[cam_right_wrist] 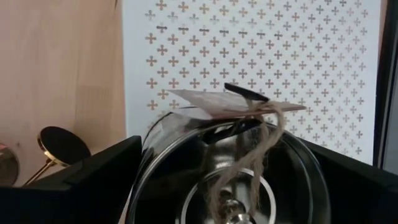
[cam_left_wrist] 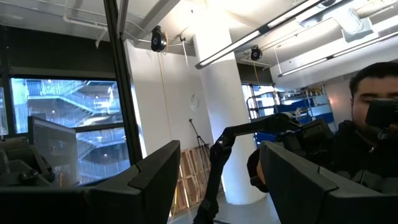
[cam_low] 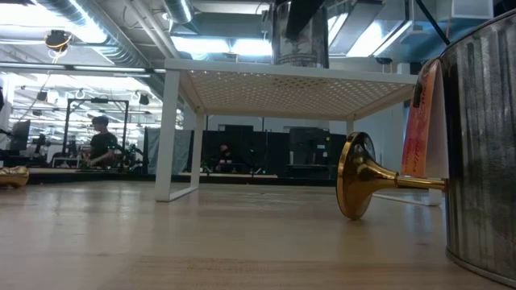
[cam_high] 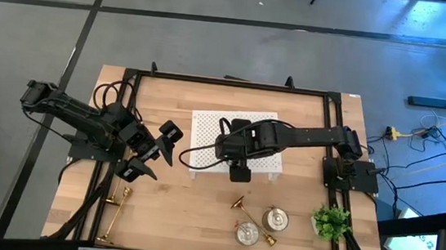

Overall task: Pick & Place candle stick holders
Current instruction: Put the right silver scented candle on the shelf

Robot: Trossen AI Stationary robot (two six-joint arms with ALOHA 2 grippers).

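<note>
A squat silver holder with a twine-tied tag stands on the near edge of the white perforated stand; the low view shows the holder upright on the stand's top. My right gripper hangs over it, pointing down and open, one finger on each side of the holder. Two more silver holders and gold candlesticks lie on the table near its front edge. My left gripper is raised at the left, open, with nothing between its fingers.
A small green plant stands at the front right. In the low view a gold candlestick lies on its side next to a big silver holder. A person shows beyond the table. Bare wood lies between the stand and the front pieces.
</note>
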